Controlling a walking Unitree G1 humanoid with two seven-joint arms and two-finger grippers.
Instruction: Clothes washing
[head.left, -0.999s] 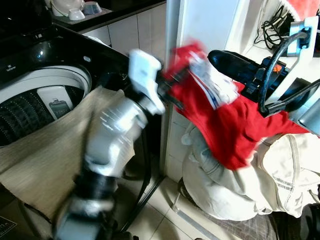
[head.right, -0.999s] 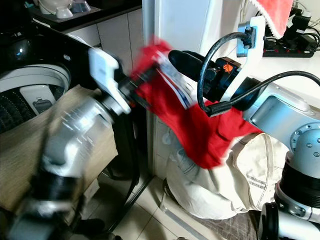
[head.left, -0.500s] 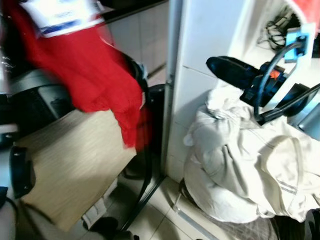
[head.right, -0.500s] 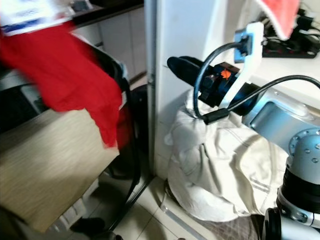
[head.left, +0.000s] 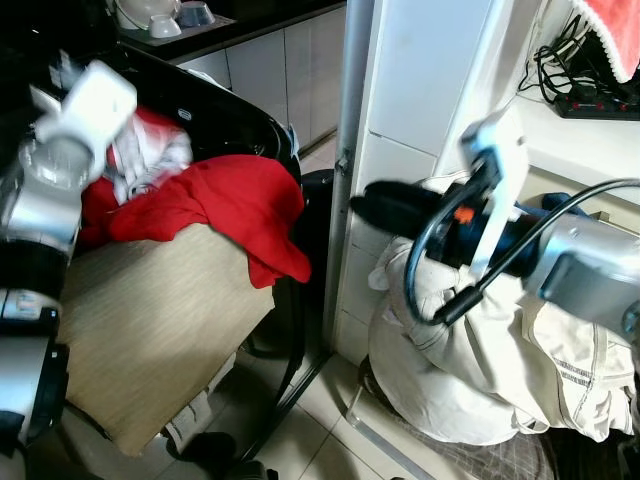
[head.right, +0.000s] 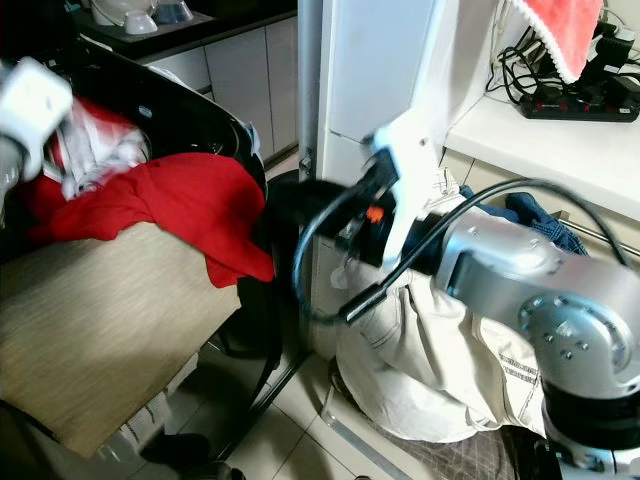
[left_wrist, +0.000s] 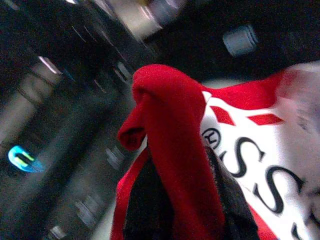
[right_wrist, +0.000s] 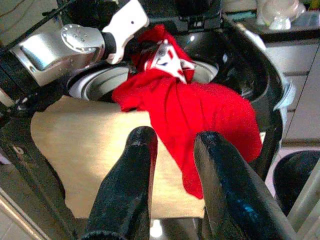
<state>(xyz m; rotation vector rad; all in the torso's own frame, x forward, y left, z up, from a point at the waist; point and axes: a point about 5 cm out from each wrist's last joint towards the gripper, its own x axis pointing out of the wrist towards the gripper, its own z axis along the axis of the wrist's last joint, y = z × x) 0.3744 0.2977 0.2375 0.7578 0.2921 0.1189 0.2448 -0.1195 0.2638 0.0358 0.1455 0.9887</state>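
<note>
A red garment (head.left: 222, 196) with a white printed patch lies bunched over the open top of the black washing machine (head.left: 256, 126), one end hanging down past the front rim. My left gripper (right_wrist: 149, 49) is above the drum, shut on the garment's upper part, and cloth hides its fingers. In the left wrist view red fabric (left_wrist: 170, 135) is draped over the black fingers. My right gripper (right_wrist: 175, 141) hovers open and bare beside the white pillar, above the cream laundry pile (head.left: 480, 370) and pointing toward the washer.
A beige cloth (head.left: 150, 320) covers the washer's front. A white pillar (head.left: 420, 90) stands between the washer and the laundry pile. To the right, a shelf holds a power strip (head.left: 600, 100) and cables under a hanging red towel (head.left: 615, 30). Bowls (head.left: 165, 20) sit on the back counter.
My left gripper carried the red garment away from the cream pile, swung it left and lowered it onto the washer. My right gripper moved left and down toward the pillar.
</note>
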